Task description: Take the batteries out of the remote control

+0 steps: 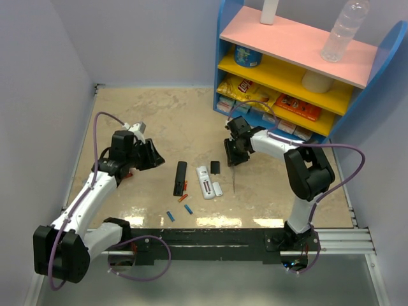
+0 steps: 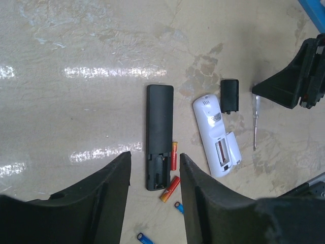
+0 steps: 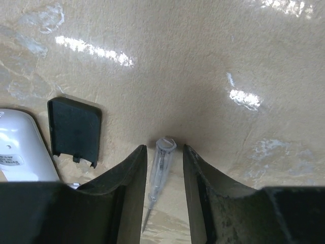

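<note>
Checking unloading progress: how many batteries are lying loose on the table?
4. Orange-red battery beside the black remote, second orange-red battery off its open end; blue battery and second blue battery nearer the arm bases. White remote may hide more.

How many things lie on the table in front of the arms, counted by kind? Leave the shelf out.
Remote controls: 2 (black, white)
Orange-red batteries: 2
Blue batteries: 2
Cover plates: 2 (black, white)
Screwdriver: 1
Red thing, partly hidden by the left arm: 1
Total: 10
</note>
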`<control>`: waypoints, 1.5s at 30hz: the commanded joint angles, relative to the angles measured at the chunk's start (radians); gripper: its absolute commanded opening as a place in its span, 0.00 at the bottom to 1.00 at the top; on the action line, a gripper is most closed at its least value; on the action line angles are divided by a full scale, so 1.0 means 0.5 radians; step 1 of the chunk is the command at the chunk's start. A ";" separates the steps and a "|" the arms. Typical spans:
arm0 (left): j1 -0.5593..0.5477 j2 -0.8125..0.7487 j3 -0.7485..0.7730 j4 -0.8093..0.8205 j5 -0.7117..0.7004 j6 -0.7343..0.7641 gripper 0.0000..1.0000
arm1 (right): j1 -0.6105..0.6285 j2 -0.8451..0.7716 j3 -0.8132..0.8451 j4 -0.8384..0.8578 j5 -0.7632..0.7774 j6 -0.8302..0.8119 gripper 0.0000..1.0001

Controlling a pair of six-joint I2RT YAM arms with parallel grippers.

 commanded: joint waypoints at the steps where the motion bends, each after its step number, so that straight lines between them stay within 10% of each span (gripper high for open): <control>1: -0.009 -0.113 -0.037 0.112 0.102 0.042 0.51 | -0.011 -0.211 -0.005 0.010 0.038 -0.031 0.41; 7: -0.013 -0.284 -0.068 0.275 0.234 0.033 1.00 | -0.011 -0.588 -0.032 -0.069 -0.011 -0.077 0.70; 8: -0.016 -0.330 -0.074 0.296 0.280 0.030 1.00 | -0.008 -0.641 -0.047 -0.069 -0.029 -0.080 0.98; 24: -0.028 -0.922 -0.095 0.631 0.529 -0.035 1.00 | -0.002 -2.224 -0.471 0.109 0.044 0.172 0.98; 45: -0.028 -0.917 0.009 0.560 0.590 -0.035 1.00 | -0.002 -2.332 -0.548 0.176 -0.048 0.153 0.99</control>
